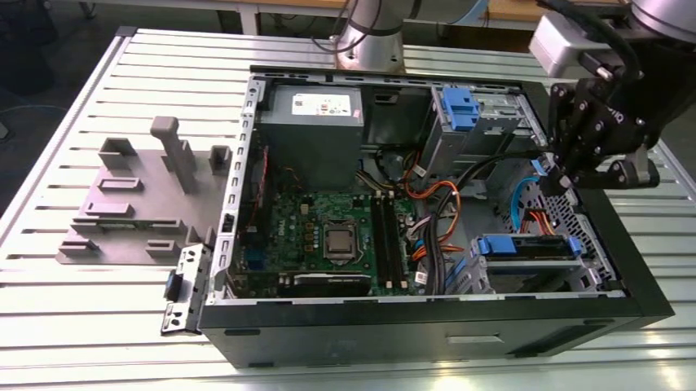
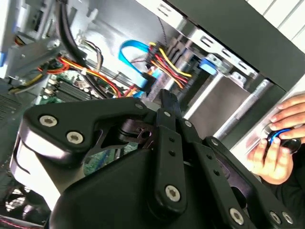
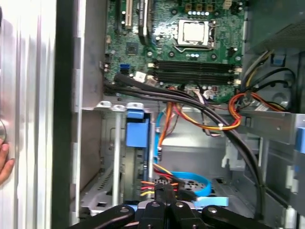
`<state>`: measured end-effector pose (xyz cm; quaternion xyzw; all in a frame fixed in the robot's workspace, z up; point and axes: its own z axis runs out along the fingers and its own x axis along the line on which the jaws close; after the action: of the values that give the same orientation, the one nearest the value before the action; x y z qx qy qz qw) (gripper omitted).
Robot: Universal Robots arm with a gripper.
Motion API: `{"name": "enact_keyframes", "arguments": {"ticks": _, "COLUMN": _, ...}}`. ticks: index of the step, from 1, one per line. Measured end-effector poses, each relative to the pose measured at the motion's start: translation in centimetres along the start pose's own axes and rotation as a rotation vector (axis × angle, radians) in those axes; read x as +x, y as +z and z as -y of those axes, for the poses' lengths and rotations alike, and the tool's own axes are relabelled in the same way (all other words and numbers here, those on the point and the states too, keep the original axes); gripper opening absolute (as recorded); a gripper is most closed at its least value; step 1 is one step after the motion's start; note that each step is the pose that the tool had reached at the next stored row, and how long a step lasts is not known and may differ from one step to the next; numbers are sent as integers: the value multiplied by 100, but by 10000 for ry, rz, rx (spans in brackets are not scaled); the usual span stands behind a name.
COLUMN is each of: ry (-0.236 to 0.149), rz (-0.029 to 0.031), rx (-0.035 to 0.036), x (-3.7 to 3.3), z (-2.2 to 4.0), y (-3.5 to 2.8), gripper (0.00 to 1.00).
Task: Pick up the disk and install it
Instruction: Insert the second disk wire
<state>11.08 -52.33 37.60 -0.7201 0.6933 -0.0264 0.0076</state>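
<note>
Gripper (image 1: 560,175) hung above the case (image 1: 641,285), apparently clenched and empty — disk (image 1: 530,248) sat bayed below it. Judged rigid, fragile; grasp by blue rail edges.

Even overhead light fills the exterior view, with pale glare on the ribbed tabletop (image 1: 98,309) and deep shadow inside the open computer case (image 1: 435,314). In the second wrist view the black gripper (image 2: 167,102) looms soft-focused, and a person's hand (image 2: 279,143) looks washed out.

Open computer case (image 1: 641,301) on slatted table (image 1: 98,326), green motherboard (image 1: 326,236) inside, grey slotted stand (image 1: 142,204) beside it
</note>
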Motion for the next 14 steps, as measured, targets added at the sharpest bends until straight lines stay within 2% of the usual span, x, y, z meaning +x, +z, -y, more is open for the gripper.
{"name": "enact_keyframes", "arguments": {"ticks": 6, "ry": -1, "rz": 0, "rx": -4, "x": -160, "z": 7, "y": -21, "gripper": 11}}
{"name": "enact_keyframes", "arguments": {"ticks": 11, "ry": -1, "rz": 1, "rx": -31, "x": -227, "z": 12, "y": -62, "gripper": 11}}
{"name": "enact_keyframes", "arguments": {"ticks": 12, "ry": -1, "rz": 2, "rx": -42, "x": -239, "z": 12, "y": -64, "gripper": 11}}
{"name": "enact_keyframes", "arguments": {"ticks": 14, "ry": -4, "rz": -17, "rx": -113, "x": -270, "z": 19, "y": -64, "gripper": 11}}
